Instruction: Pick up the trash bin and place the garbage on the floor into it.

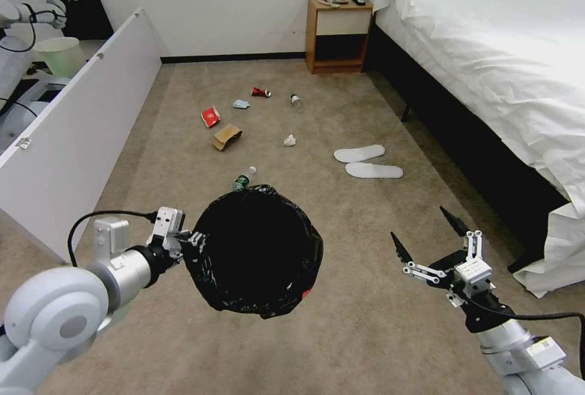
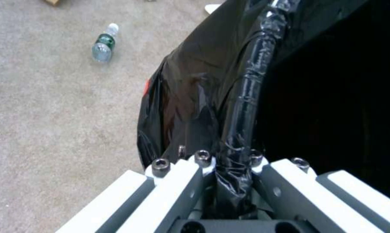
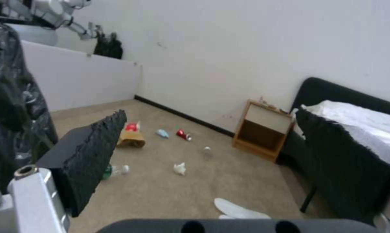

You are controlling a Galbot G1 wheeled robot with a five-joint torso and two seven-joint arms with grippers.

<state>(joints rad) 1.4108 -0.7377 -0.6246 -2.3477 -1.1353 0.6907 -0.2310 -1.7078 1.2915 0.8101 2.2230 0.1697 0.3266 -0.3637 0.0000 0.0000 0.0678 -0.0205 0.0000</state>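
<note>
Left gripper (image 1: 190,238) clamps the bag-lined rim of the trash bin (image 1: 256,249), apparently lifted, lower centre; right gripper (image 1: 426,233) hangs spread wide, lower right; slippers (image 1: 367,161) mid-frame.

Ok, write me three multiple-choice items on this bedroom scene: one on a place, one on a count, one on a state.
1. Where do the white slippers lie?
A. on the bed
B. on the carpet beside the bed
C. inside the bin

2. How many white slippers are on the floor?
A. one
B. two
C. four

3. What state is the right gripper in?
A. open and empty
B. shut on a bottle
C. shut on the can

Answers:
1 B, the pair rests on the carpet between the litter and the bed.
2 B, two lie side by side.
3 A, its fingers are spread with nothing between them, while the left gripper clamps the rim of the trash bin.
</note>
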